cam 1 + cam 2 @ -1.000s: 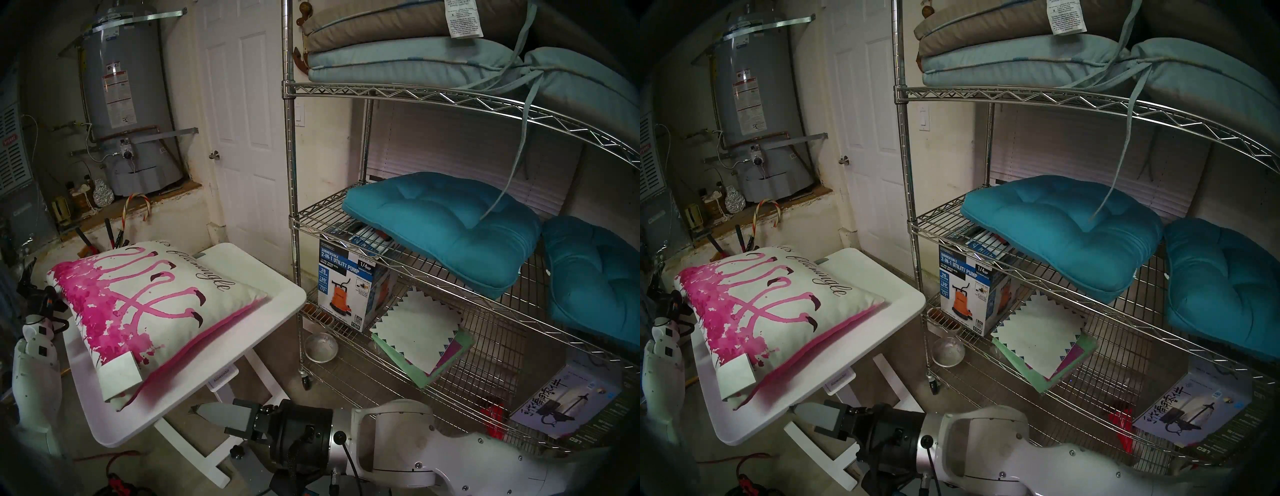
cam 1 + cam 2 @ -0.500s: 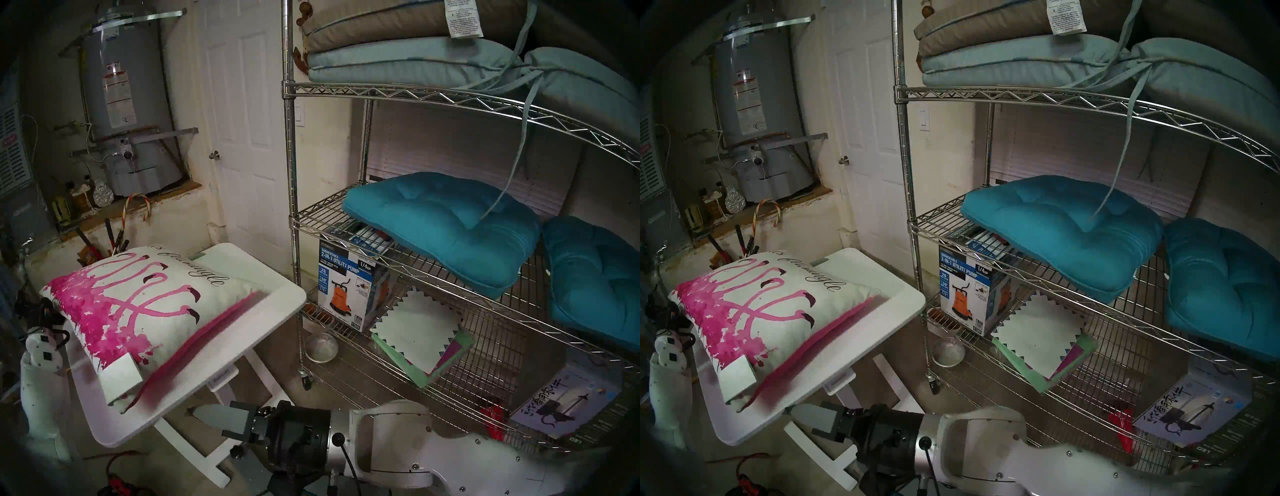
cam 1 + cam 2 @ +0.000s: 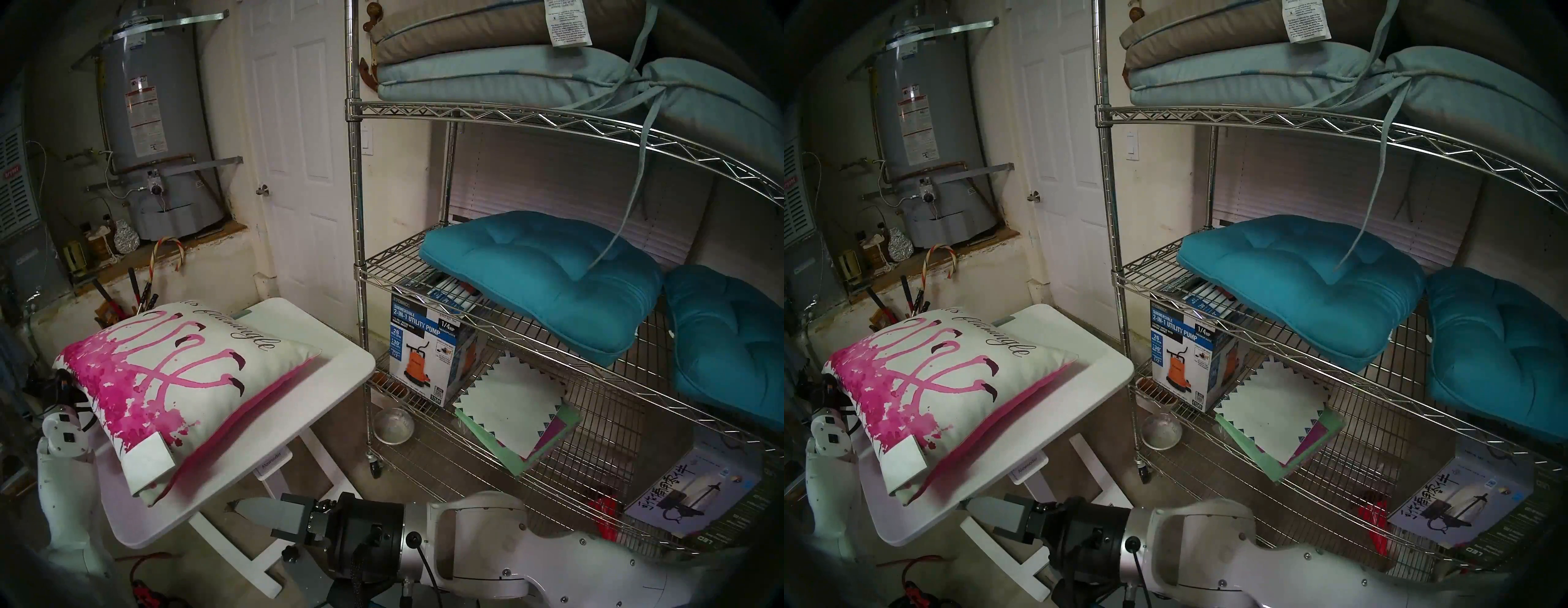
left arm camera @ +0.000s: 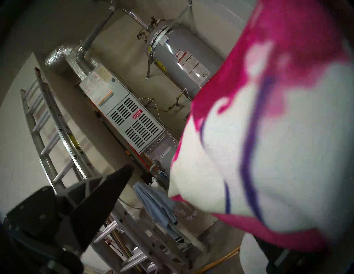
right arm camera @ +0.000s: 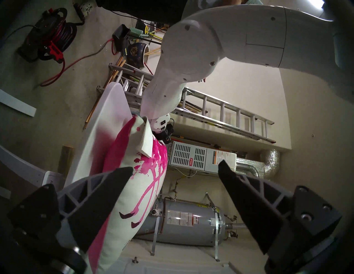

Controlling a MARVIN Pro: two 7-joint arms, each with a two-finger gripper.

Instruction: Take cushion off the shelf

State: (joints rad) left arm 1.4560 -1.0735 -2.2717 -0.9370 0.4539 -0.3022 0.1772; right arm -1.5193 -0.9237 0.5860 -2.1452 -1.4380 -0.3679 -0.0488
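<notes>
- At lower left of the head views, the cushion [image 3: 178,382] lies on the white tilted surface [image 3: 339,361], well apart from the shelf [image 3: 488,114], which fills the right half of the frame.
- The cushion shows its white front with magenta flamingo splashes and dark script; its magenta back edge shows along the lower right side, and a white tag [image 3: 146,460] folds over the near corner.
- The left gripper [image 3: 70,388] sits at the cushion's far-left corner, at the left edge of the frame, mostly hidden behind the fabric.
- In the left wrist view one dark finger [image 4: 99,195] stands clear at lower left, while blurred white and magenta fabric [image 4: 277,143] fills the right side; the other finger is hidden, so the fingers look released and spread wide, though contact with the cushion cannot be told for sure.
- The right gripper [image 3: 250,509] hangs at bottom centre, below the surface's near edge, pointing toward the left of the frame.
- Its fingers [image 5: 107,191] are spread apart and hold nothing; in the right wrist view the cushion lies past the left finger.
- On the shelf, two teal tufted cushions [image 3: 547,280] rest on the middle tier, pale blue and tan pads [image 3: 500,63] on the top tier, and a pump box [image 3: 428,352] stands on a lower tier.
- A grey water heater [image 3: 157,110] stands at upper left, beside a white door [image 3: 301,148].
</notes>
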